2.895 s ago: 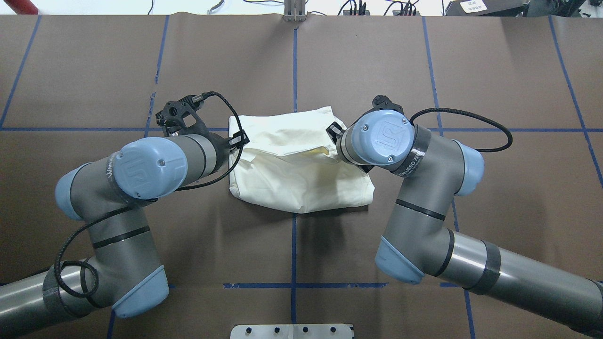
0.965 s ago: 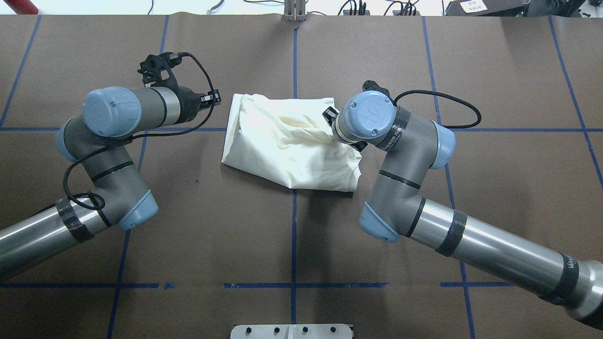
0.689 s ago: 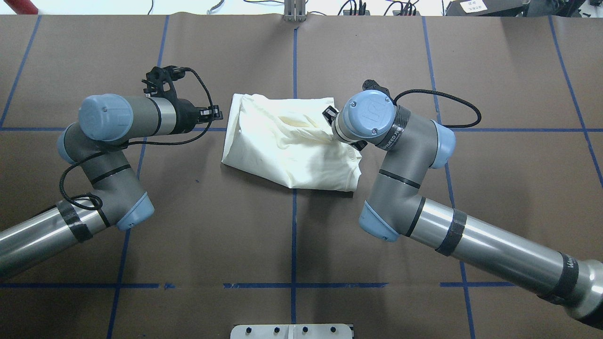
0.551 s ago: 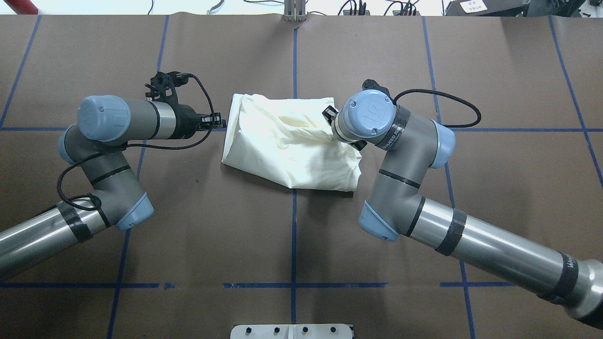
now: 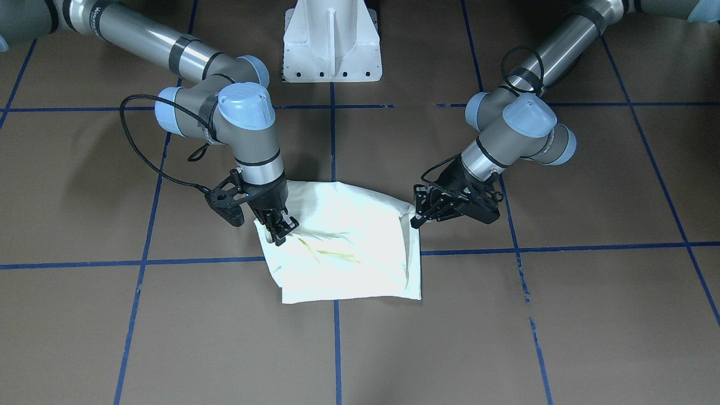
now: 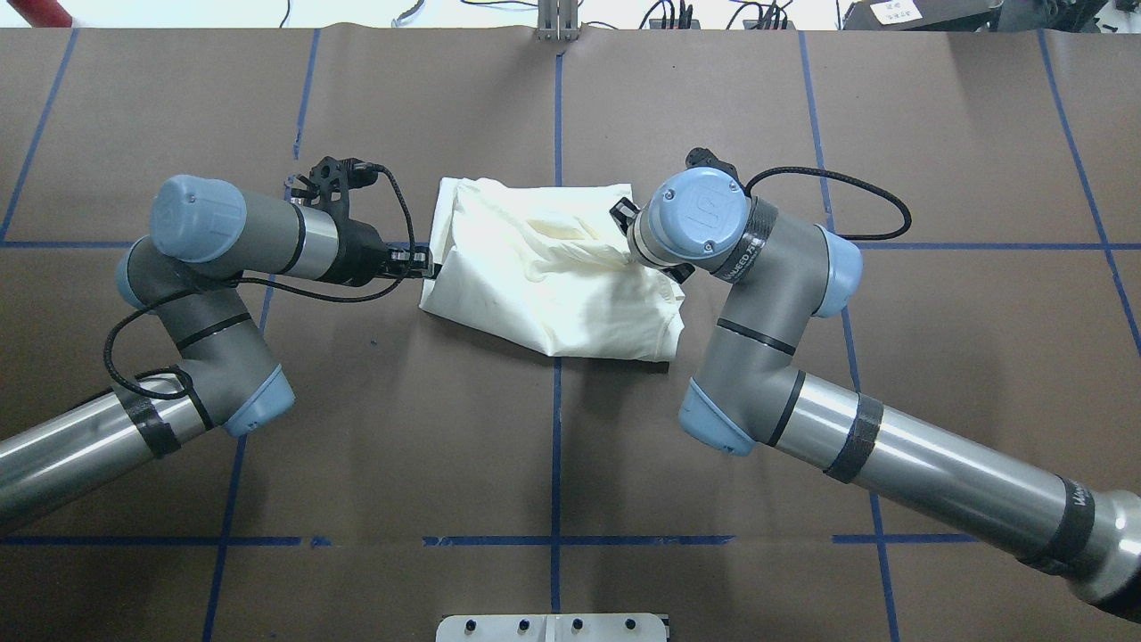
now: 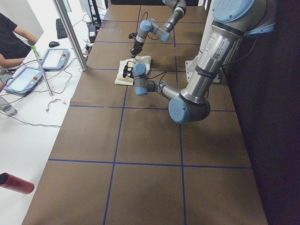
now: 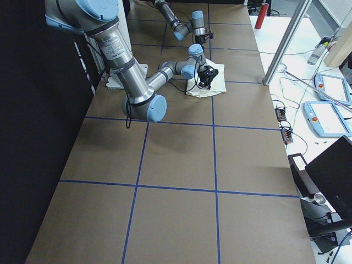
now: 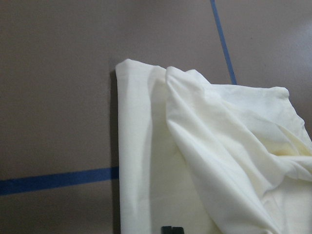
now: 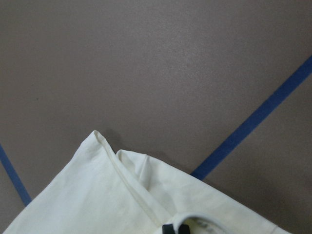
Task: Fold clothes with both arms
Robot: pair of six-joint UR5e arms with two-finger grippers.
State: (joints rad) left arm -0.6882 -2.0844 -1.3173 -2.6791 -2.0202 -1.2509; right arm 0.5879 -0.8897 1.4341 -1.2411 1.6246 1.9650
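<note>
The cream-white T-shirt lies folded in a rough rectangle on the brown table, with faint yellow print showing through. My right gripper is shut on the shirt's fabric near its right edge; in the overhead view the wrist hides it. The right wrist view shows cloth at the fingertips. My left gripper is low at the shirt's left edge, its jaws together and nothing seen pinched. It also shows in the front-facing view. The left wrist view shows the folded layers.
The white metal pedestal stands at the robot's side of the table. Blue tape lines grid the brown surface. In the exterior left view a metal post, tablets and a person are beside the table.
The left gripper let go, swung out to the left, then came back toward the robot to the shirt's left edge. The right gripper dragged its side of the shirt, then stayed still.
</note>
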